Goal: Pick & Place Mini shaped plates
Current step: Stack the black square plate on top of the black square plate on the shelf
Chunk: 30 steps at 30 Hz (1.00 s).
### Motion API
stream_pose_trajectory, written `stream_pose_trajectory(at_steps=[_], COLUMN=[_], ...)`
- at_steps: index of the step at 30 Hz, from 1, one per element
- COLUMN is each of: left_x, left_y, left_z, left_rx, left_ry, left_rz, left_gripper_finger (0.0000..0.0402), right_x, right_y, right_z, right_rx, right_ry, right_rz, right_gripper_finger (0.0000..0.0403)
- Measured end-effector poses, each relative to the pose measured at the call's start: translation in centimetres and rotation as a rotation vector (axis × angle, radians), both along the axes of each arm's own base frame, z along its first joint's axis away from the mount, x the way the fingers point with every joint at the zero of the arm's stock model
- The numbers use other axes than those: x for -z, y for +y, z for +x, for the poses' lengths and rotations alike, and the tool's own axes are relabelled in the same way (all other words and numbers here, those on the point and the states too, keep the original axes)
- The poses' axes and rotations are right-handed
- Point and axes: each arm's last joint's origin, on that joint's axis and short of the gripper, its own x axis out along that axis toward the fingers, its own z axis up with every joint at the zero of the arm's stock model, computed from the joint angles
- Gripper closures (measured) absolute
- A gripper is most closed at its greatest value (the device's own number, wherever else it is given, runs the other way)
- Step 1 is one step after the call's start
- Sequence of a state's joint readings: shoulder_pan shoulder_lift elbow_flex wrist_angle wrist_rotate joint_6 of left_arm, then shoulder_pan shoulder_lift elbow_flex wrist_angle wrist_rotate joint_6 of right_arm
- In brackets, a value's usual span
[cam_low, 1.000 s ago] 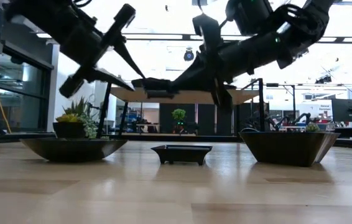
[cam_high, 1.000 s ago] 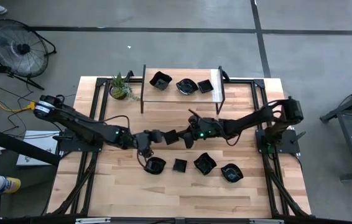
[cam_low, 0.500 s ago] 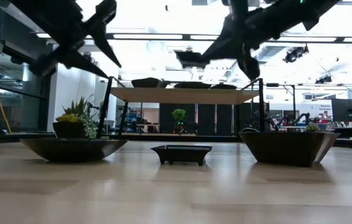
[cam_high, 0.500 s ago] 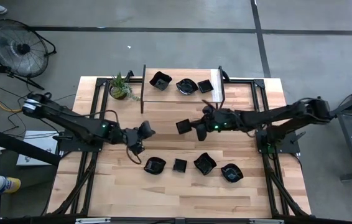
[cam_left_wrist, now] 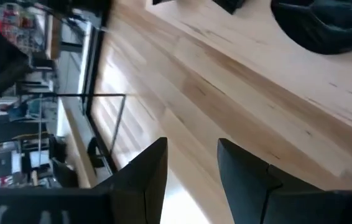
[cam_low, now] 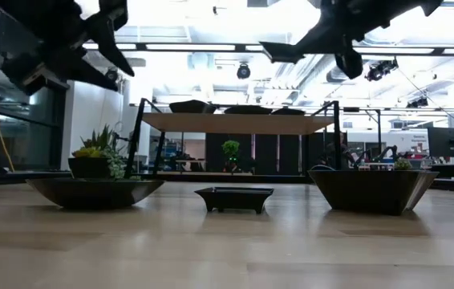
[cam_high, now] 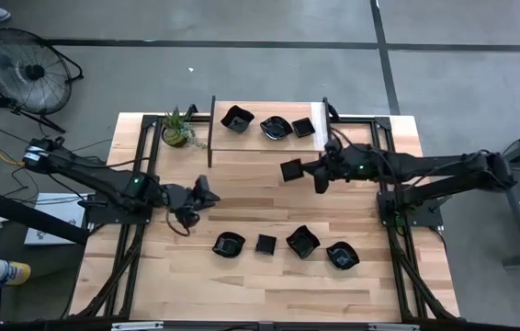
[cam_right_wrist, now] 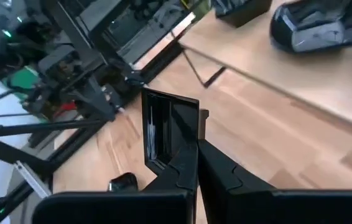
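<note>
**Square plate held aloft near the shelf, four left on the bench**

The right pincer (cam_high: 308,169) is closed on a small square black plate (cam_high: 290,170), gripping it by one edge and holding it in the air just in front of the raised wooden shelf (cam_high: 242,138) at the back of the bench (cam_high: 242,285). The right wrist view shows the plate (cam_right_wrist: 166,134) pinched on edge between the two fingers.

Three plates already sit on the shelf: a squarish one (cam_high: 236,118), a wavy one (cam_high: 274,127) and a small square one (cam_high: 302,127). Four more wait in a row on the bench: a rounded one (cam_high: 229,245), a tiny square one (cam_high: 266,244), a squarish one (cam_high: 301,242) and a rounded one (cam_high: 341,256). So the job looks a little under halfway done (counting the carried plate as nearly delivered).

The left pincer (cam_high: 196,198) hangs above the bench, left of the row, its fingers (cam_left_wrist: 148,171) parted and holding nothing.

The bench is pale wood planking on a black frame, with a small potted plant (cam_high: 178,129) at the back left. Around it lie grey concrete floor and a floor fan (cam_high: 23,62); the low view shows bright ceiling lights.
</note>
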State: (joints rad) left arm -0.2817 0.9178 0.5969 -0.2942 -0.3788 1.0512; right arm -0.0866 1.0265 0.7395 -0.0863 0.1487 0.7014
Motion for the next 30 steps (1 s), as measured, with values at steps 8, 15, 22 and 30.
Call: stream_pose_trajectory(at_steps=[8, 15, 22, 30], left_x=[0.3, 0.6, 0.3, 0.1], left_y=[0.4, 0.6, 0.6, 0.6], left_z=[-1.6, -2.3, -2.4, -2.5], left_rx=[0.030, 0.019, 0.027, 0.040], left_ry=[-0.178, -0.188, -0.207, -0.217], left_rz=[-0.076, -0.076, -0.086, -0.098], left_gripper_finger=[0.0266, 0.0266, 0.0266, 0.0266], right_x=[-0.5, -3.9, -9.3, -9.7], right_y=[-1.6, -3.5, -5.9, -10.7], right_z=[-1.6, -2.8, -5.0, -4.8], right_rx=[0.028, 0.068, 0.122, 0.133], right_ry=[0.026, 0.114, 0.224, 0.333], right_rz=[-0.029, -0.064, -0.063, 0.050], right_gripper_finger=[0.0403, 0.0403, 0.0403, 0.0403])
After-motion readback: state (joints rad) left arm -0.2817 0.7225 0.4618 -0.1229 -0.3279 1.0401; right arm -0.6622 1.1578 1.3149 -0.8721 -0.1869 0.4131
